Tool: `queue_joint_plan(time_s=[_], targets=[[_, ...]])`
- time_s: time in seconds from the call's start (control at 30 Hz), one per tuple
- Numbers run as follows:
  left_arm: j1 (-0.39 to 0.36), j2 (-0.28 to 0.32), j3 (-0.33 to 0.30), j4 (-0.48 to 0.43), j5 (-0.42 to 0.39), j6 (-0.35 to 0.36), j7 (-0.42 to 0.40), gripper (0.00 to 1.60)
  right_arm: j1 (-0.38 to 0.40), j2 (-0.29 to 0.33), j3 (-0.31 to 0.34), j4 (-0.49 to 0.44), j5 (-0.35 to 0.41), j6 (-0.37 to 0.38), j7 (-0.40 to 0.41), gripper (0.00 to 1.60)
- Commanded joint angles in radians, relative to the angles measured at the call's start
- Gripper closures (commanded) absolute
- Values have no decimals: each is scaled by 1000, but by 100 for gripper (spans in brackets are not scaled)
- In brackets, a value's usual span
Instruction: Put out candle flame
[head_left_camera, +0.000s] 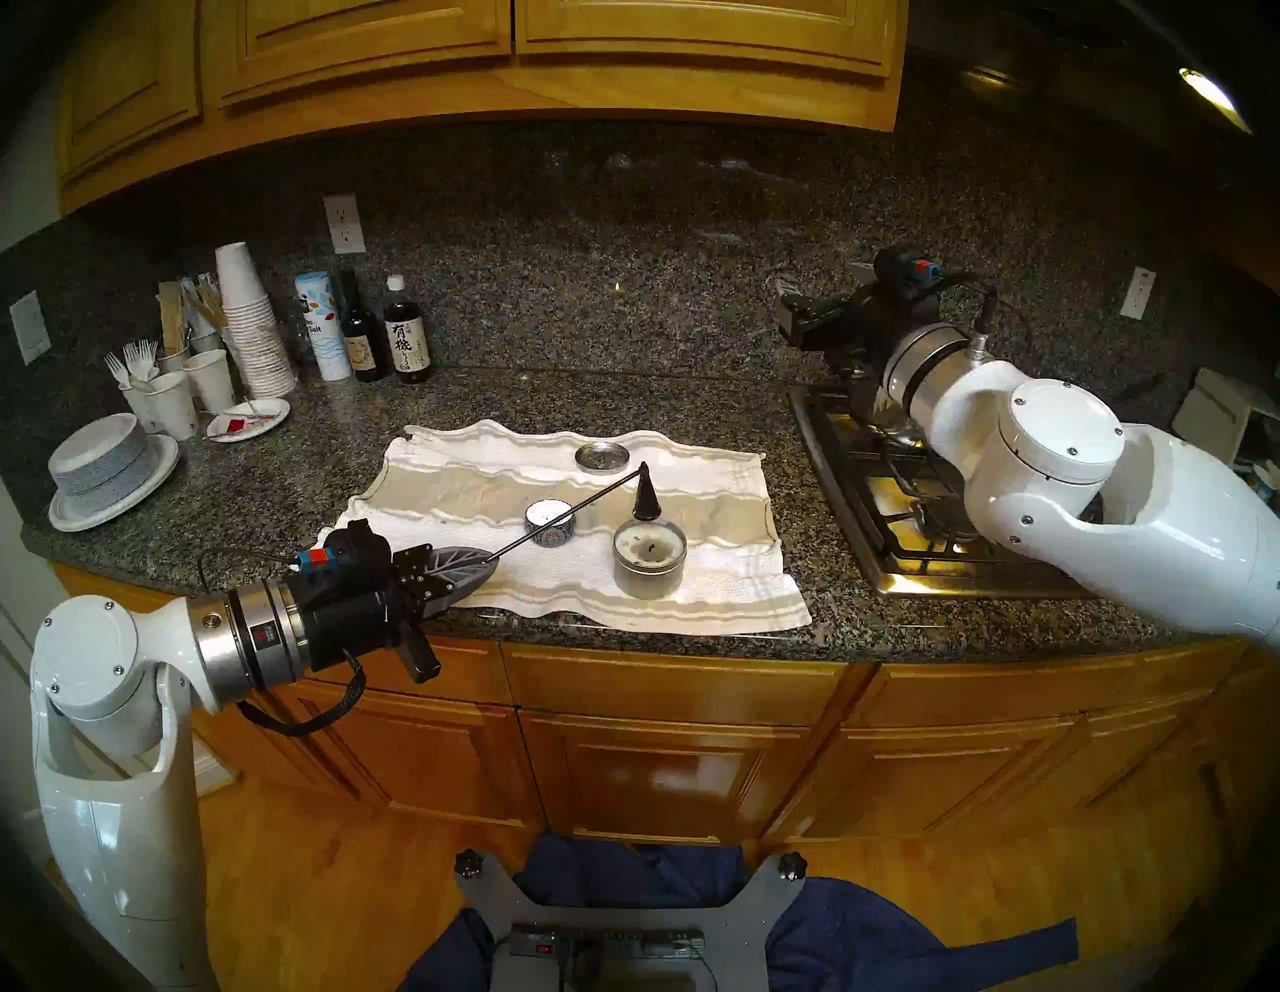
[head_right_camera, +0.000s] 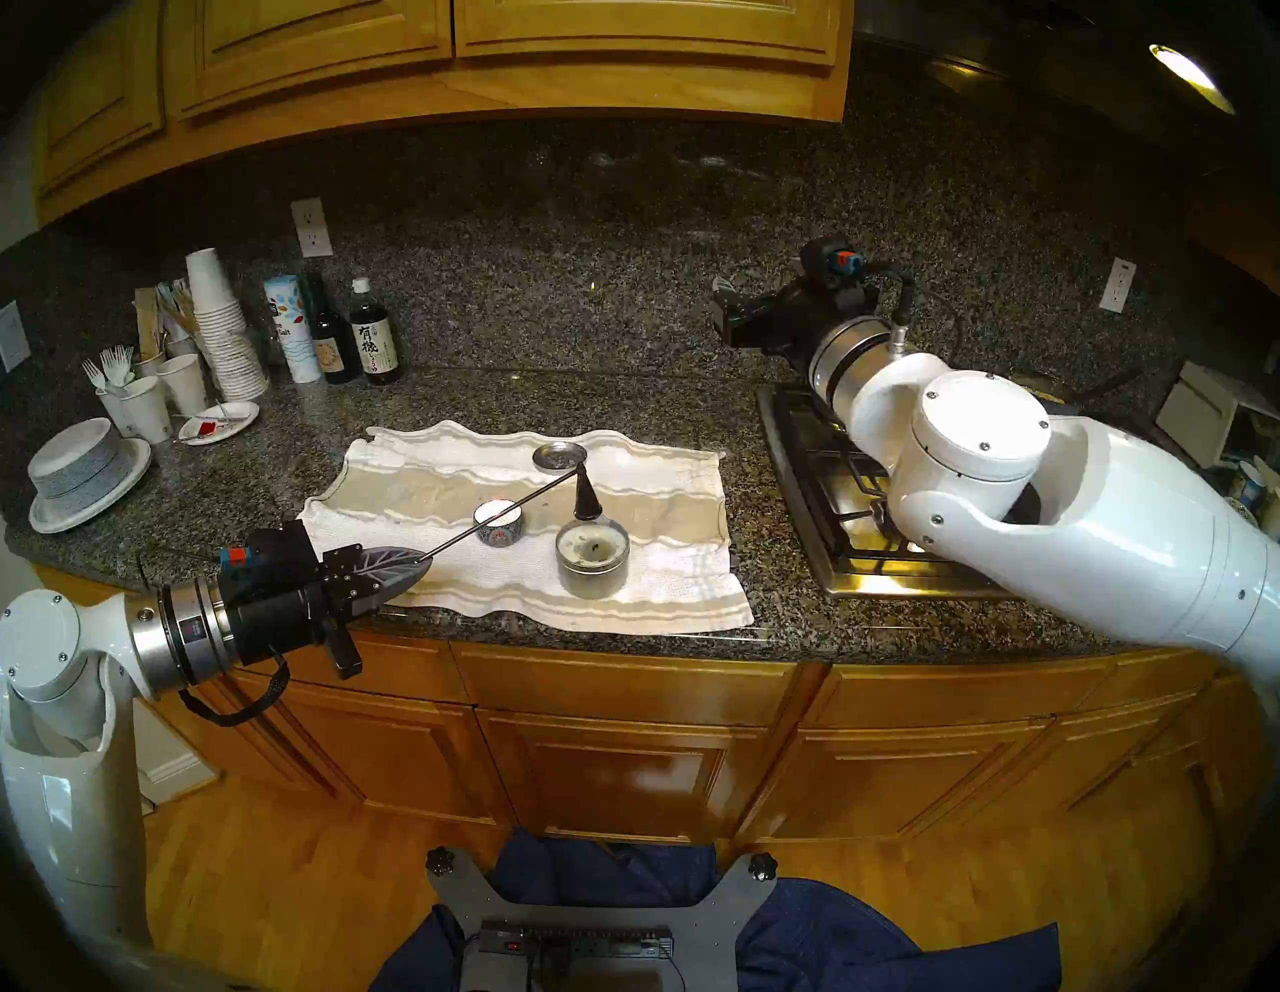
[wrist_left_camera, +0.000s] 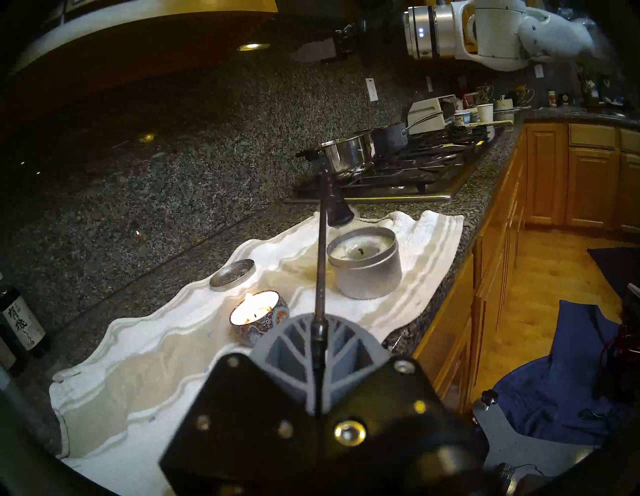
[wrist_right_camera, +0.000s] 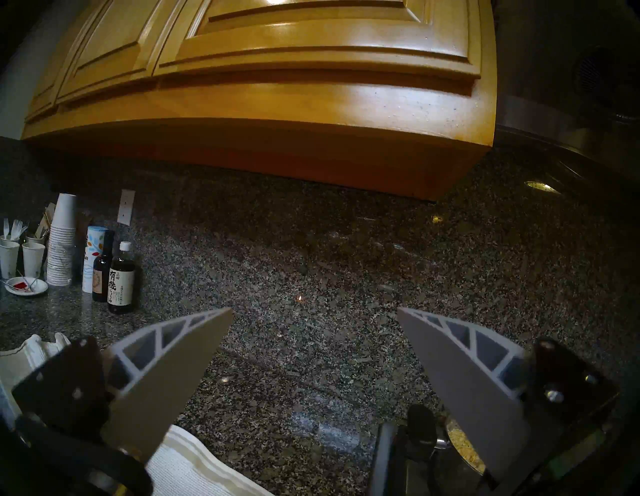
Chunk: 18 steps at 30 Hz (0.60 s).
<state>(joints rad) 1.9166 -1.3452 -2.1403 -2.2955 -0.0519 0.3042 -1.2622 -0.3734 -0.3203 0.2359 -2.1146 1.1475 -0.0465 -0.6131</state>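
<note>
My left gripper (head_left_camera: 485, 562) is shut on the thin metal rod of a candle snuffer (head_left_camera: 554, 521). Its black cone (head_left_camera: 645, 493) hangs just above the far rim of a large silver tin candle (head_left_camera: 650, 560), whose black wick shows no flame (wrist_left_camera: 362, 251). A small patterned candle (head_left_camera: 550, 521) stands to the left under the rod and burns with a bright flame in the left wrist view (wrist_left_camera: 254, 310). Both stand on a white towel (head_left_camera: 706, 512). My right gripper (wrist_right_camera: 315, 315) is open and empty, raised over the stove and facing the backsplash.
A silver lid (head_left_camera: 602, 457) lies on the towel behind the candles. The gas stove (head_left_camera: 900, 512) with pots (wrist_left_camera: 346, 156) is to the right. Bottles (head_left_camera: 405, 332), stacked paper cups (head_left_camera: 249, 325) and plates (head_left_camera: 104, 471) crowd the left counter. A blue cloth (head_left_camera: 866, 928) lies on the floor.
</note>
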Motion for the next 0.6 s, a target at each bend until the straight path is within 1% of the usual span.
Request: queue_joint_plan(time_s=[0.0,0.1,0.27,0.57], targets=[[-38,1,-40,-10,-17,-8,14,160,33,-9,29,3,-13,-11,4,0],[-50,7,-63,0,-17,-6,19,160,35,-14,30,5,-13,-9,7,0],[-62,15,-82,37,-6,-27,32,160,37,-19,30,9,-14,-7,10,0],[-61,25,-92,102,20,-78,53,160,37,-24,30,13,-13,-6,15,0]])
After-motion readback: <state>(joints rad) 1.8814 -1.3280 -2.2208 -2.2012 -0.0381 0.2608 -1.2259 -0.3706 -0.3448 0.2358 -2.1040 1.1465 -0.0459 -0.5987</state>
